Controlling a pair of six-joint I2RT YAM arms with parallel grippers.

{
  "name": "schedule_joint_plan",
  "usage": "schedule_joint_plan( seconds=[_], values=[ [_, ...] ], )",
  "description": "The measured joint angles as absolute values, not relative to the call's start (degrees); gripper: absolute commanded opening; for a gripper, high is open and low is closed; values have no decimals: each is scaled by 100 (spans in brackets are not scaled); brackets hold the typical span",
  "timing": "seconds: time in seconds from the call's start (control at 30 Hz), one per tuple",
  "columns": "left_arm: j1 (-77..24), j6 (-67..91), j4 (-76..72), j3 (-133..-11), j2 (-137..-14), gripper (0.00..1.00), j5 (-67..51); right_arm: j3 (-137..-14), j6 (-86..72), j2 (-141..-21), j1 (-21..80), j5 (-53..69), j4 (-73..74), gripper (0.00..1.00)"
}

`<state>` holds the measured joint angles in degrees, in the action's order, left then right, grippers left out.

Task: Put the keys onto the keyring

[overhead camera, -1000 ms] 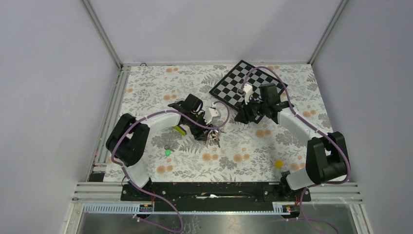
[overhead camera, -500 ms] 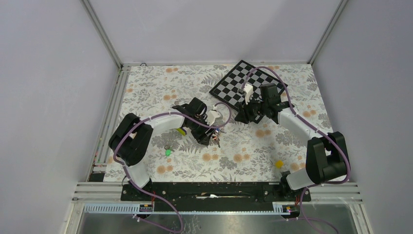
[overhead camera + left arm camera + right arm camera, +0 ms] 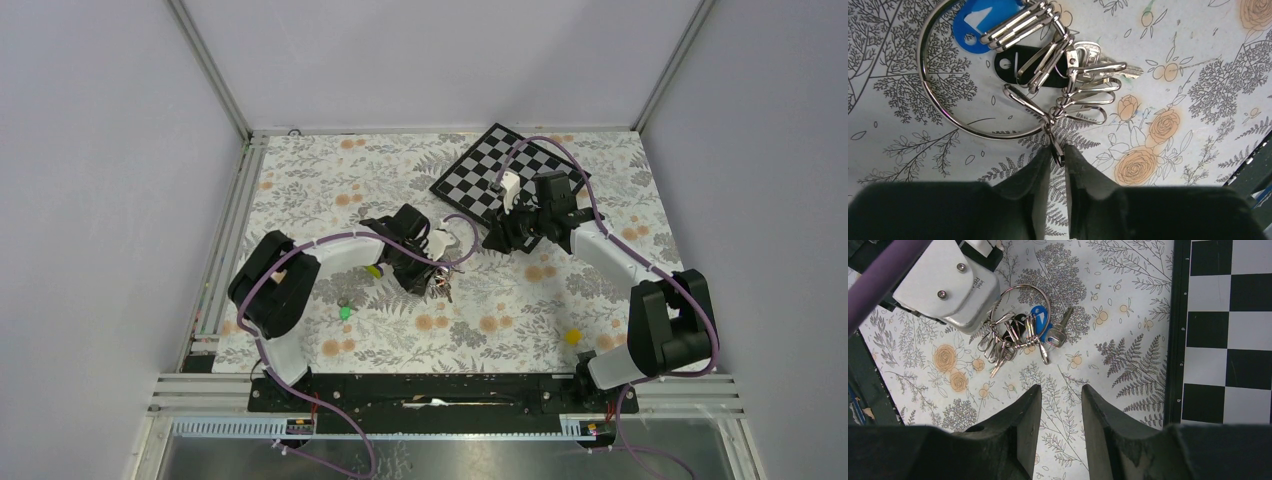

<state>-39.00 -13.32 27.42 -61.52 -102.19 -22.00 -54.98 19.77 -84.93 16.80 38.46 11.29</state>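
Left wrist view puts the keyring [image 3: 993,136] flat on the floral surface [image 3: 1173,75]. The blue-headed key [image 3: 979,22] and the black-headed key [image 3: 1020,64] are bunched at its upper side among a tangle of silver clips [image 3: 1088,95]. Whether each one is truly threaded on the wire is hard to tell through that tangle. The left jaws are pinched nearly together on the tail of the nearest clip [image 3: 1030,107], which crosses the ring's lower arc. The green-headed key [image 3: 344,312] lies alone on the surface, well apart from the bunch, toward the near edge. The right jaws stand apart and hold nothing, hovering near the ring with the chessboard [image 3: 1228,315] beside them. The step in hand looks like shifting the bunch by that clip. Next, I judge, the ring needs steadying, likely by the right jaws, and the green key must be fetched and worked onto it
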Motion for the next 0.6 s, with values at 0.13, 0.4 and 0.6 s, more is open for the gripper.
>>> schedule_joint_plan(
  seconds=[0.13,0.4,0.6],
  values=[
    [-3900,-1455,2915,-6202,-10228,7,-2185,-5498,1977,-8493,1649,3850,1129,42],
    [-3879,-2401,3911,-6882,-10197,3,-2541,-5498,1918,-8368,1498,4211,1118,43],
    [-3868,-3103,4462,-7719,-10053,3,-3153,-5496,1588,-8298,1479,5269,884,45]
  ],
)
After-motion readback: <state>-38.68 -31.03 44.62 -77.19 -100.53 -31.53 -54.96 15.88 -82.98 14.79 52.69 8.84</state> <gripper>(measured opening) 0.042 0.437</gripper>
